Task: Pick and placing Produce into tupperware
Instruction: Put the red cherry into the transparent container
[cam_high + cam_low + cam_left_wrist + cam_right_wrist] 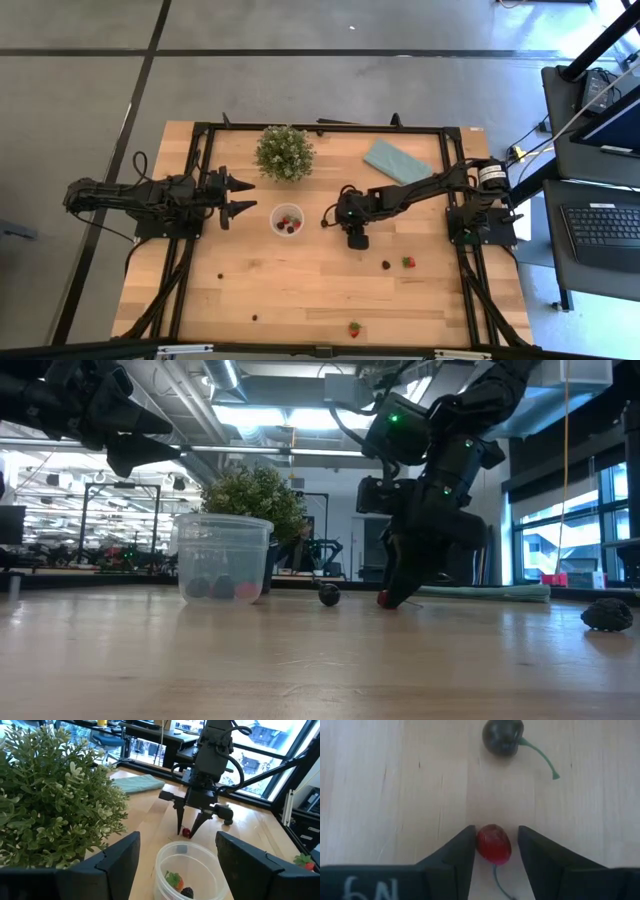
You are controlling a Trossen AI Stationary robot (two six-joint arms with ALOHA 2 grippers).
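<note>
The right gripper (494, 851) is down at the table just beside the cup (287, 220), fingers straddling a small red cherry (494, 843). One finger looks to be touching the fruit. A thin gap shows at the other, so the jaws are part-closed around it and not yet clenched. The cherry sits on the wood and its thin stem runs back under the gripper.

A dark cherry (503, 737) with a green stem lies just beyond it, untouched.

Handling, as a judgement: the cherry looks tiny, light, round and glossy. It will likely roll or squirt out if pinched off-centre. A hold across its widest part should do, with light force. The stem is too thin to grip. Whether the fruit is real and soft or hard plastic cannot be told.

The cup is thin clear plastic and probably light, so it is easily knocked. It already holds a few pieces, red and dark.

More produce lies loose near the table's front edge. There is a strawberry (408, 262) with a blackberry (386, 265) beside it, and another strawberry (354, 329) farther forward.

The left gripper (244, 197) hovers spread open on the cup's far side, near the plant (284, 152), holding nothing.

White characters are written on the right gripper's body in its wrist view. They are partly cut off and not surely legible. No brands are seen.
</note>
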